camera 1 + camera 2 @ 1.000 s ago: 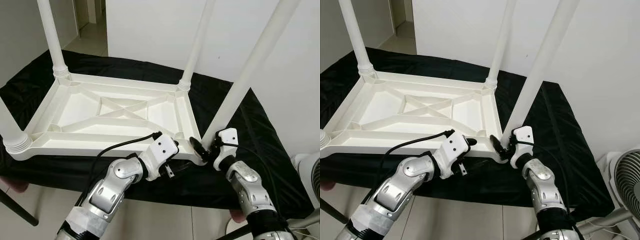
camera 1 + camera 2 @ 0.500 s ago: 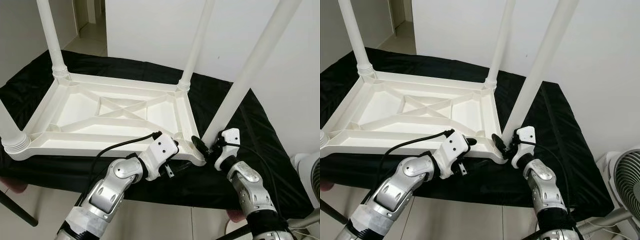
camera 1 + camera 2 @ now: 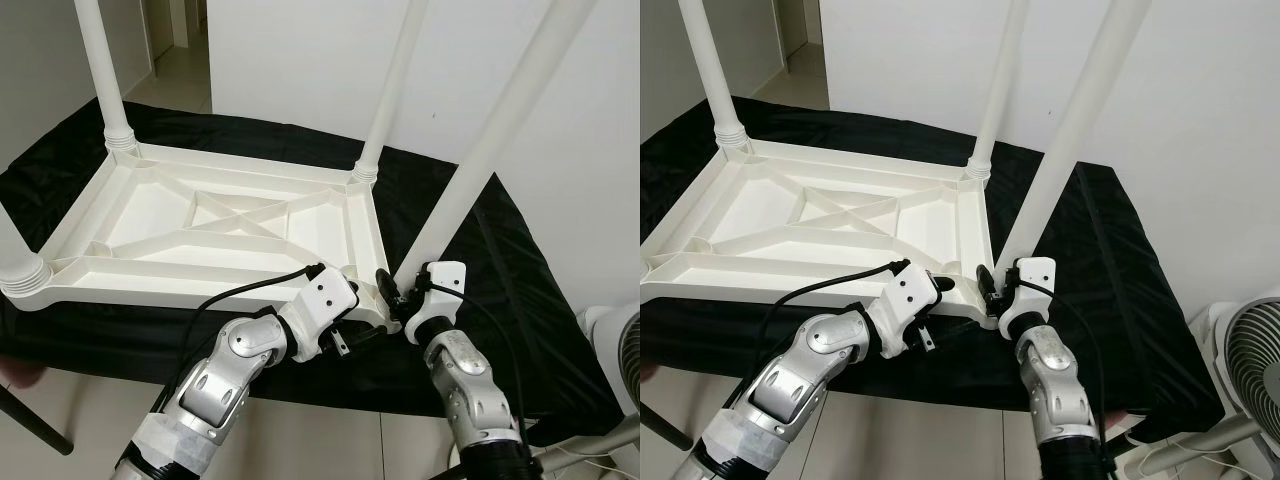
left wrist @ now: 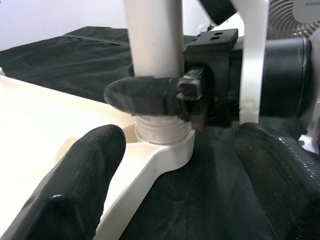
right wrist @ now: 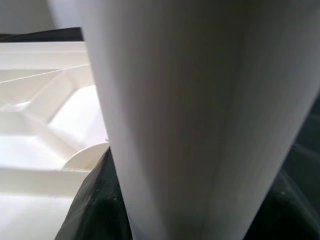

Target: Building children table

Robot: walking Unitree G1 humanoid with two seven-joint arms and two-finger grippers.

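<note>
The white plastic table [image 3: 220, 225] lay upside down at frame centre on a black-draped bench [image 3: 480, 250]. The right end effector [image 3: 392, 296] clasped the smooth round leg [image 3: 470, 165], cut off above; the left end effector [image 4: 170, 175] gaped beside its threaded socket.

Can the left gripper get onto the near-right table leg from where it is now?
Probably not at the base: the right gripper already clamps the leg just above its socket, filling that spot. The left gripper sits open beside it; higher up the leg looks free.

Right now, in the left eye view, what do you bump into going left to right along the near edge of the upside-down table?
Near-left table leg → left claw → right claw gripping the near-right table leg → fan.
</note>
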